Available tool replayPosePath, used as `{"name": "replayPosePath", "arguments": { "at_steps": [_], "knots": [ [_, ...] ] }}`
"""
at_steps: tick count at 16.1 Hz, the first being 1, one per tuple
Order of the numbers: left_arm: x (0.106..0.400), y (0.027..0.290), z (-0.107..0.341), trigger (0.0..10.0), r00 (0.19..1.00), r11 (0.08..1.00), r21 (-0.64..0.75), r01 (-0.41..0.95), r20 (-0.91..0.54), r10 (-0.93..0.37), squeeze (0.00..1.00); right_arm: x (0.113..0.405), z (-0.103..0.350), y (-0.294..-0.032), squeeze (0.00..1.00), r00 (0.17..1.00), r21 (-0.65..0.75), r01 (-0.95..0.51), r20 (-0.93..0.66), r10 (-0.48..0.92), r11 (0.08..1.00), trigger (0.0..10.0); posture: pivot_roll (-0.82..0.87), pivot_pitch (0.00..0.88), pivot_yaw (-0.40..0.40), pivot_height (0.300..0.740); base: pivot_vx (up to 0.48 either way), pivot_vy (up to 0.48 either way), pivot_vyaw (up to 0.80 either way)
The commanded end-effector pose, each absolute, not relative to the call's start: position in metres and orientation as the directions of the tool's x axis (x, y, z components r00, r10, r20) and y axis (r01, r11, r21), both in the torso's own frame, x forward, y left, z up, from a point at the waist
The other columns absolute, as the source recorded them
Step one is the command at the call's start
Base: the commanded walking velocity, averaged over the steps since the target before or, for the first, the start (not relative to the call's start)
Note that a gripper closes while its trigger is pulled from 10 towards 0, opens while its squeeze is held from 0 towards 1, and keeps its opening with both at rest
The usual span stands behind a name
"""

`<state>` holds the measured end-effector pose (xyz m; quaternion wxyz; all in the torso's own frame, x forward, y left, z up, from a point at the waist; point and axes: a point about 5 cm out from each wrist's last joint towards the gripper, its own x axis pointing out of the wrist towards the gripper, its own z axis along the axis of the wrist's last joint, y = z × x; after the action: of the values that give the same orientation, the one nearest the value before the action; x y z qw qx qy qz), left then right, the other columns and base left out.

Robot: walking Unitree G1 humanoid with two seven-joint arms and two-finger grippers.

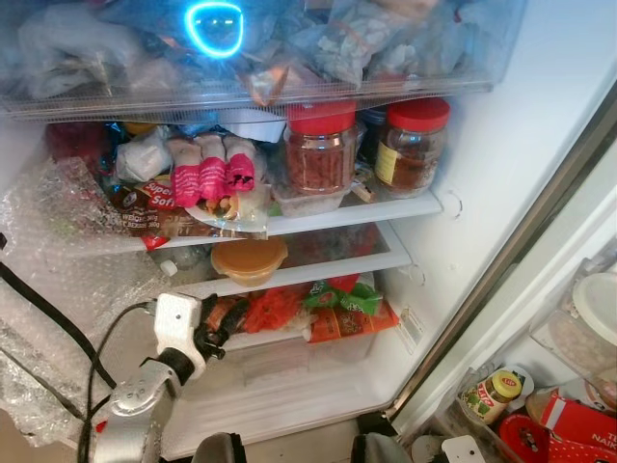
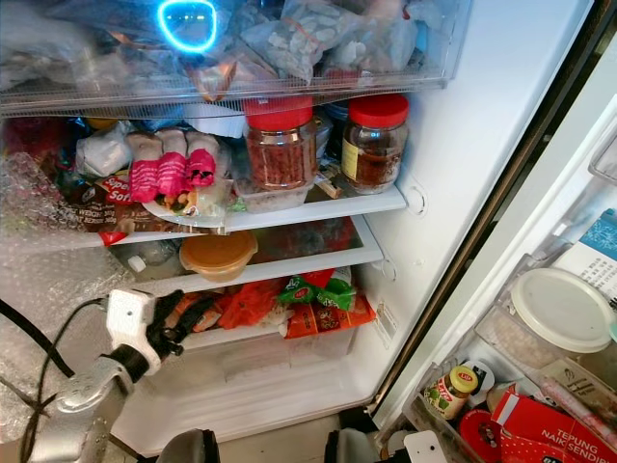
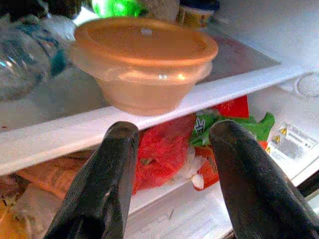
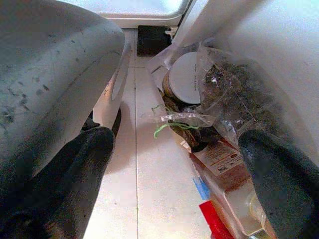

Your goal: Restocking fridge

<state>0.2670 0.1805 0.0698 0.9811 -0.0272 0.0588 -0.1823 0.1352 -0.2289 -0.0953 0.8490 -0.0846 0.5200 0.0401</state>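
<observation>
The fridge stands open before me, its shelves packed. My left gripper [image 1: 214, 336] is open at the front edge of the lower shelf [image 1: 289, 338], with nothing between its fingers [image 3: 114, 164]. Just beyond them lies a red bag [image 3: 162, 149] next to green-and-red packets [image 1: 342, 297]. On the shelf above sits an orange lidded container [image 3: 144, 55]. My right gripper [image 4: 177, 139] hangs open and idle over the tiled floor beside the door bins.
Two red-lidded jars [image 1: 321, 145] and pink-wrapped rolls [image 1: 212, 172] fill the upper shelf under a full clear drawer [image 1: 241, 58]. Bubble wrap [image 1: 58, 251] covers the left side. Door bins [image 1: 569, 386] at right hold a yellow-lidded jar [image 1: 492, 394] and boxes.
</observation>
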Motion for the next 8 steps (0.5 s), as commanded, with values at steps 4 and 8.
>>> {"name": "replayPosePath", "arguments": {
  "at_steps": [4,8],
  "knots": [
    [0.28,0.183,0.061,10.0,0.951,0.956,-0.093,0.279,-0.114,-0.288,0.0,0.138,-0.094,-0.231,0.0,0.468,-0.117,-0.155,-0.883,-0.031,0.981,10.0,-0.12,0.0,-0.049,0.631,0.0,0.0,0.0],
    [0.292,0.175,0.06,10.0,0.949,0.953,-0.089,0.29,-0.105,-0.299,0.0,0.137,-0.094,-0.231,0.0,0.468,-0.119,-0.15,-0.883,-0.036,0.981,10.0,-0.13,0.0,-0.04,0.631,0.0,0.0,0.0]
  ]
}}
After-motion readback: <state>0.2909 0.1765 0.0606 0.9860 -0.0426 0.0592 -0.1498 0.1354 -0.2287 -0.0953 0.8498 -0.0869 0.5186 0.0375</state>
